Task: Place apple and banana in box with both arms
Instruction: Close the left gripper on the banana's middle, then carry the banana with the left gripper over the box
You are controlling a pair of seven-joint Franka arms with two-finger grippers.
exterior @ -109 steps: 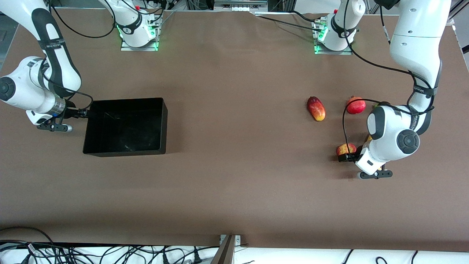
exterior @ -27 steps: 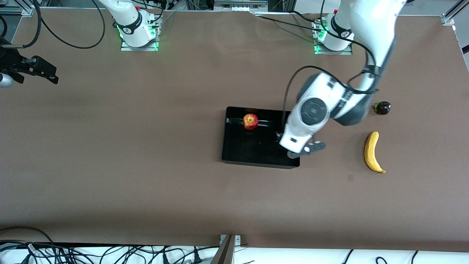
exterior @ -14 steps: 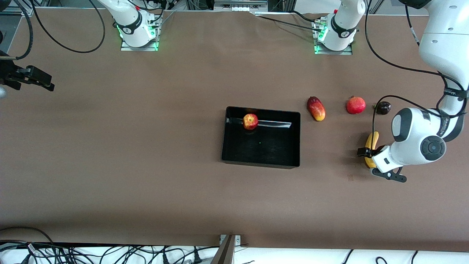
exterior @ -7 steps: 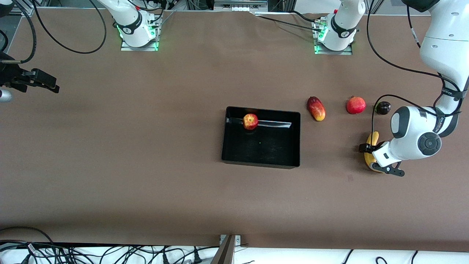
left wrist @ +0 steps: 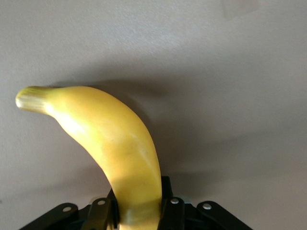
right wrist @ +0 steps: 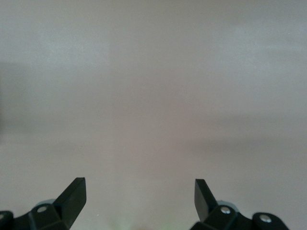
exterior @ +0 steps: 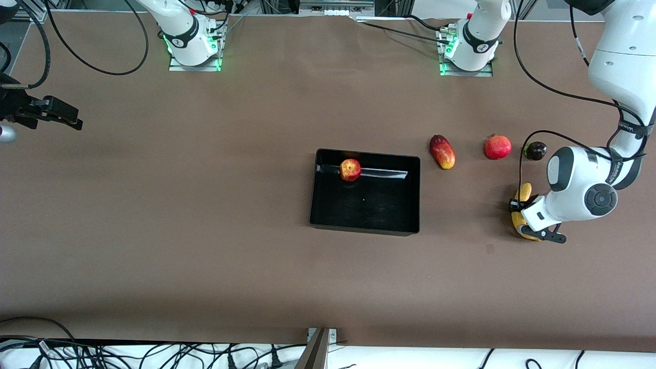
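The banana lies on the table near the left arm's end, nearer the front camera than the other fruits. My left gripper is down over its middle and shut on it. In the left wrist view the banana runs out from between the black fingers, which press on both its sides. The apple sits in the black box against the wall farthest from the front camera. My right gripper waits open and empty over the table's right-arm end; it also shows in the right wrist view.
A red-yellow mango, a red pomegranate and a small dark fruit lie in a row between the box and the left arm's end, farther from the front camera than the banana. Bare brown table surrounds the box.
My left gripper has come from over the box to the banana, lowered onto its middle and closed on it. The apple, box and right arm have moved too.
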